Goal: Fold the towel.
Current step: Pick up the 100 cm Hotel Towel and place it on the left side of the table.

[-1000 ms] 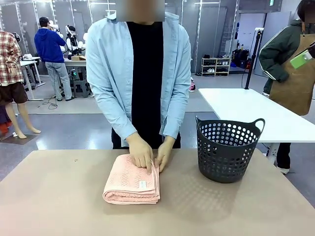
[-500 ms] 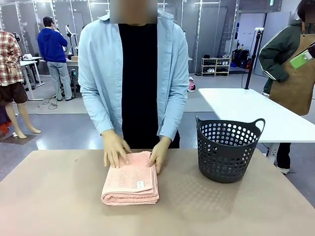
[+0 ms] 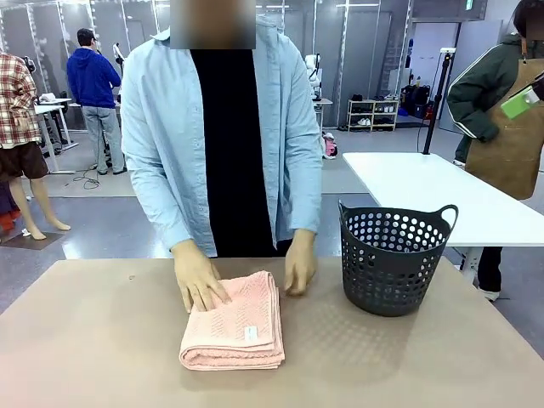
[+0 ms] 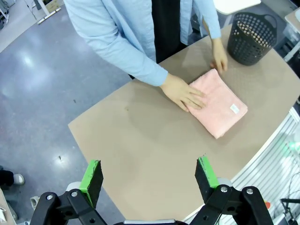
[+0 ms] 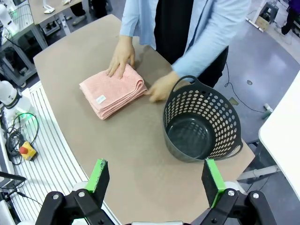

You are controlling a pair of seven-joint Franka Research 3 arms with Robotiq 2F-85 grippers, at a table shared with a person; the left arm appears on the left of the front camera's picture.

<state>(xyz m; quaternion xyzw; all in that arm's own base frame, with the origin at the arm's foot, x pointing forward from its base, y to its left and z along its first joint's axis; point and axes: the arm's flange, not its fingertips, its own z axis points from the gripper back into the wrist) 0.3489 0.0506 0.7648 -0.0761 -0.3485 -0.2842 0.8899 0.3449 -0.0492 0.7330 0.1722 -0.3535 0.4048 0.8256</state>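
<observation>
I see the towel (image 3: 234,321) lying folded into a thick stack mid-table, just left of the basket (image 3: 393,257); the person's hand (image 3: 199,284) presses its far corner. Folding looks nearly done. My left gripper (image 4: 149,180) and right gripper (image 5: 156,180) hang spread and empty above.

left gripper (image 4: 149,180) jaws wide apart | right gripper (image 5: 156,182) jaws wide apart

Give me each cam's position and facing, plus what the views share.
Front view: fixed above table height, facing the person whose hand presses the folded salmon-pink terry towel.
Left wrist view: high above, looking down; open left jaws at the bottom.
Right wrist view: high above, over the dark grey perforated basket; open right jaws below.
Shared: towel, basket, person.
</observation>
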